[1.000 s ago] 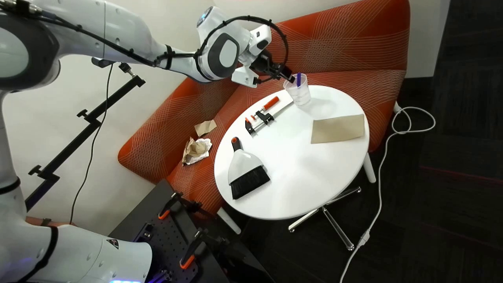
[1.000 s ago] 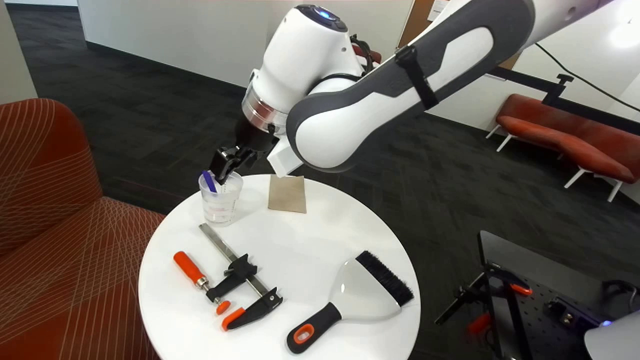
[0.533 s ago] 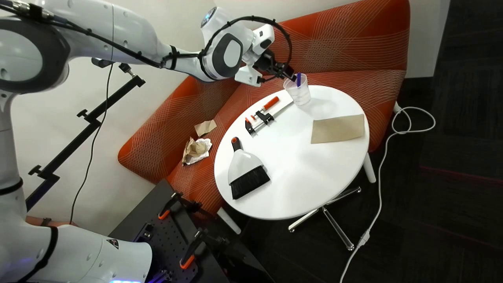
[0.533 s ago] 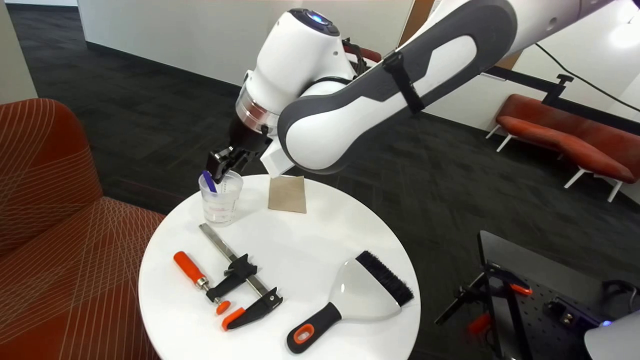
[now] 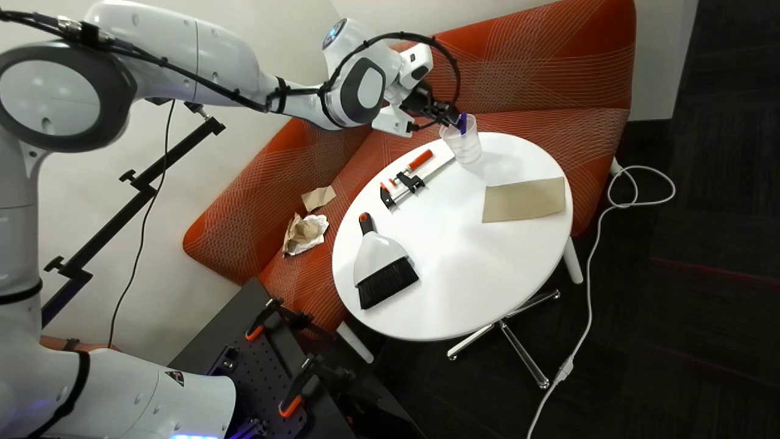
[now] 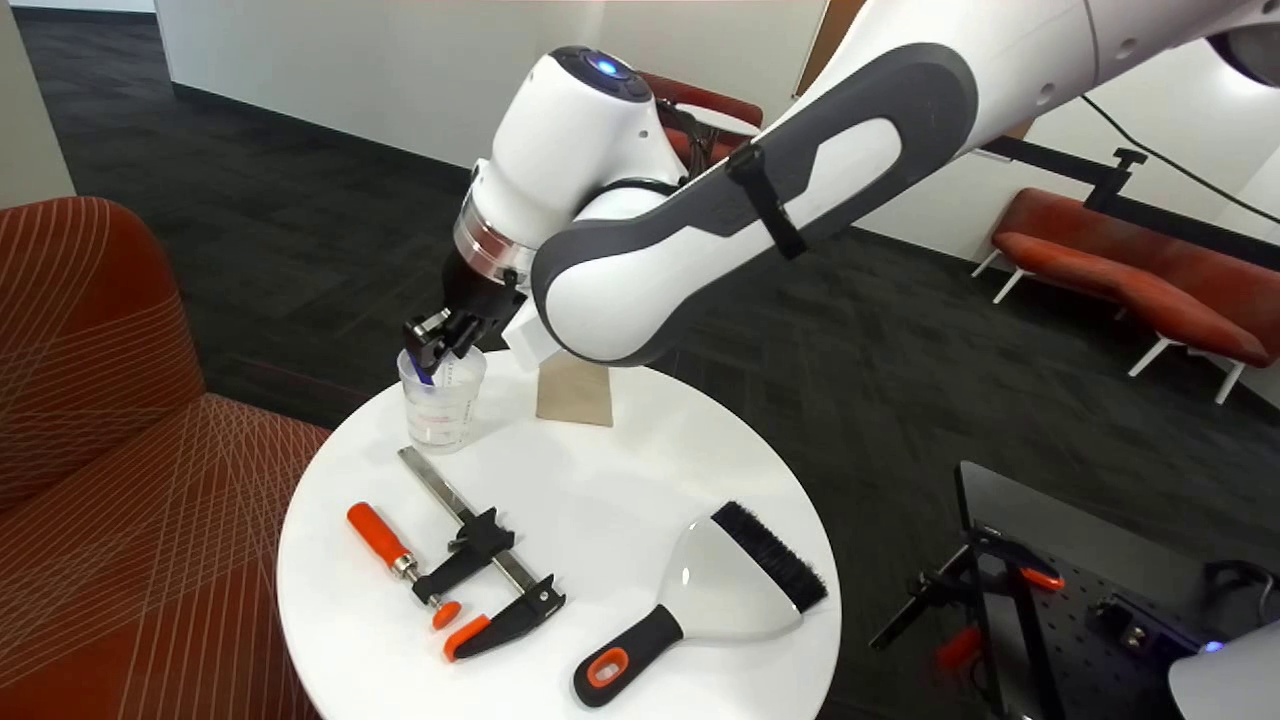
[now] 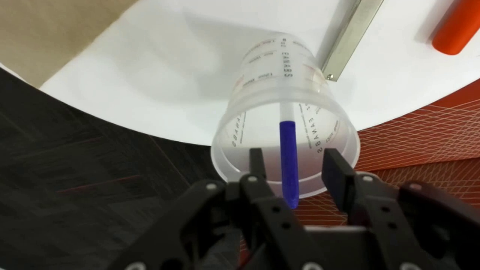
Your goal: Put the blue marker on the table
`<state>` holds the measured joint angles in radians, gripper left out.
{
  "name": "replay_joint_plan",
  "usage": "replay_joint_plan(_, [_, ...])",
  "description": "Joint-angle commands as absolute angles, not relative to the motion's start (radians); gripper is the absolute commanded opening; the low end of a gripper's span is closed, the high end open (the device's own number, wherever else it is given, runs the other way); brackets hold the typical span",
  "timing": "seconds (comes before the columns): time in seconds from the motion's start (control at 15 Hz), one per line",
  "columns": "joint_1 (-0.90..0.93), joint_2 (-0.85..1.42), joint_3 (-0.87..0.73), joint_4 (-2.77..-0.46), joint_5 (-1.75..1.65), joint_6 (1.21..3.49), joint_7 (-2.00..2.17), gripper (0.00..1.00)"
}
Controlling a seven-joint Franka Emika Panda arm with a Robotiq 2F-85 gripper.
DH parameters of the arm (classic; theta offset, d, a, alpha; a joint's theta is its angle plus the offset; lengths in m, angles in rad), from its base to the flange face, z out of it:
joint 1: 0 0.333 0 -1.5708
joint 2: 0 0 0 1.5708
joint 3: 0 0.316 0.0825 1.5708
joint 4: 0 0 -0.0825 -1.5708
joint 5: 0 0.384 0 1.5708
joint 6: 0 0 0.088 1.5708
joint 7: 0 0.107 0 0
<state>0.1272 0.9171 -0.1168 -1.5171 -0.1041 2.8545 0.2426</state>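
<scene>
Round table (image 5: 451, 262) by an orange couch (image 5: 536, 67): marker (image 7: 289, 150) in a cup (image 7: 255, 93), gripper (image 7: 294, 165) spread to either side

The fingers stand well apart, one on each side of the marker, a gap showing on both sides. The marker stands in the cup, blue end out past the rim toward the gripper, pale end down inside. The rim is close by the fingertips; whether they dip within it, I cannot tell. On the cup's see-through wall "EANABS" can be read; the smaller print is too faint. Just beside the cup's foot ends the bar of a clamp (image 6: 485, 540), its orange handle (image 7: 455, 30) farther out on that side. On the gripper's opposite side lies a tan sheet (image 5: 524, 200). The table's edge passes close by the cup, with dark floor (image 7: 93, 180) and couch past it. Away from that edge, a wide white stretch of table runs between clamp and sheet toward a dustpan (image 6: 720, 590) and black brush (image 6: 770, 557), well apart from the gripper. Beyond, crumpled paper (image 5: 304, 233) and a scrap (image 5: 319, 198) lie on the couch, a white cord (image 5: 565, 367) on the floor.
</scene>
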Motion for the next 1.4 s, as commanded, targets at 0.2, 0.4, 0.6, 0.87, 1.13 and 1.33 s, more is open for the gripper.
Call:
replay_joint_plan(0.2, [0.139,0.986,-0.133,-1.402,-0.080,2.794,0.241,0.43])
replay_joint_plan(0.4, [0.136,1.011,-0.131,-1.368,-0.079,2.777,0.240,0.39])
replay_joint_plan(0.6, [0.135,1.036,-0.131,-1.334,-0.079,2.751,0.243,0.38])
replay_joint_plan(0.87, [0.131,1.063,-0.126,-1.298,-0.078,2.732,0.241,0.38])
replay_joint_plan(1.13, [0.131,1.083,-0.127,-1.274,-0.079,2.728,0.243,0.08])
replay_joint_plan(1.33, [0.137,1.063,-0.138,-1.296,-0.082,2.731,0.251,0.01])
